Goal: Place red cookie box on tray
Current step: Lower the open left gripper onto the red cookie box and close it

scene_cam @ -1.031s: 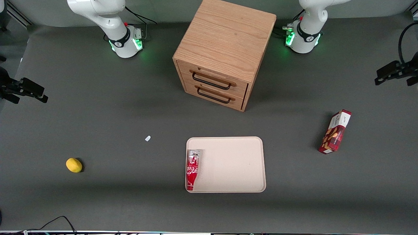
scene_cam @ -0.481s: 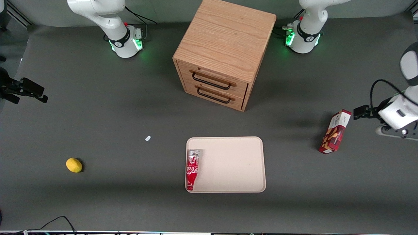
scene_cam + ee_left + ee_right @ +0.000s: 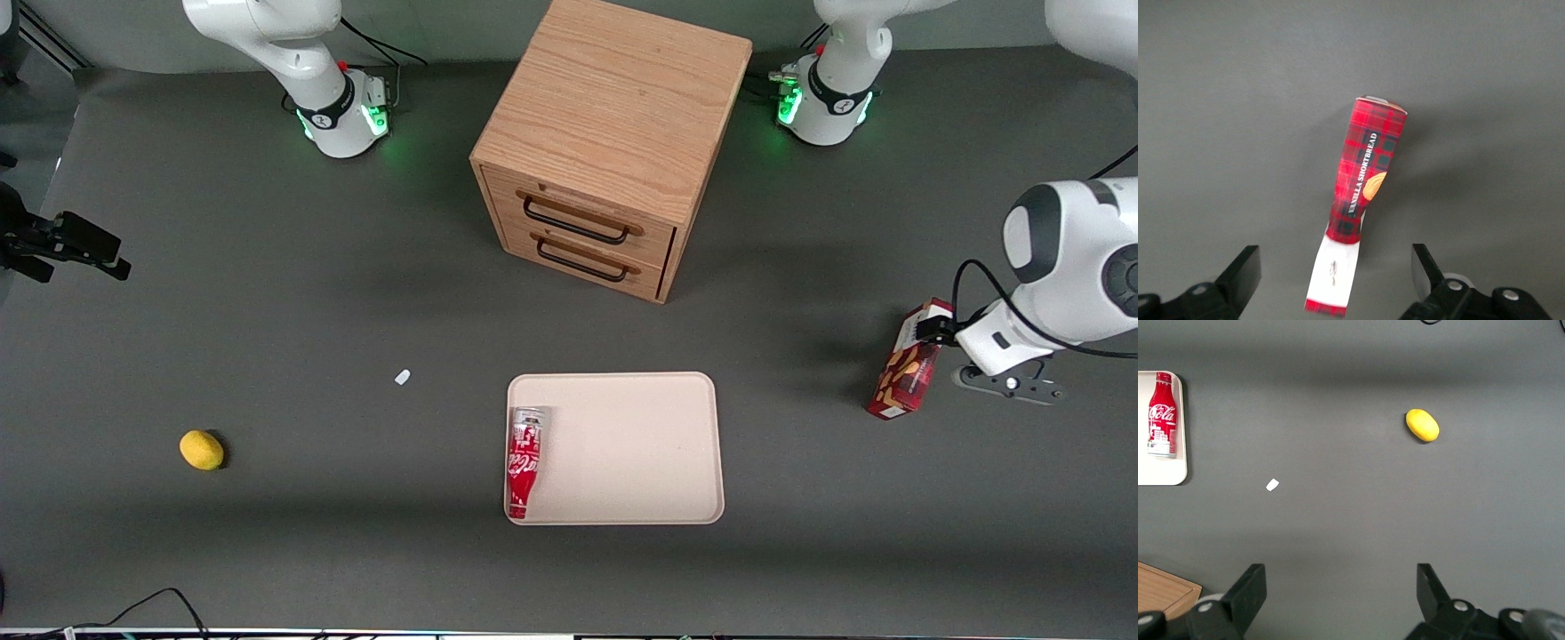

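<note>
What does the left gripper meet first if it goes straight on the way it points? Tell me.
Probably the red cookie box: the open gripper points down at the table with the standing box between its fingers' line. Its height above the box is unclear.

The working arm [image 3: 1071, 258] is glossy white with rounded shells and a dark grey round joint cap, and a thin black cable loops from it down to a black block above the fingers. Its gripper [image 3: 1335, 283] carries two black, wedge-shaped fingers [image 3: 1241, 272] set wide apart, with silver screws in the black mounts beside them. The white base [image 3: 827, 107] wears a black band and glows green.
</note>
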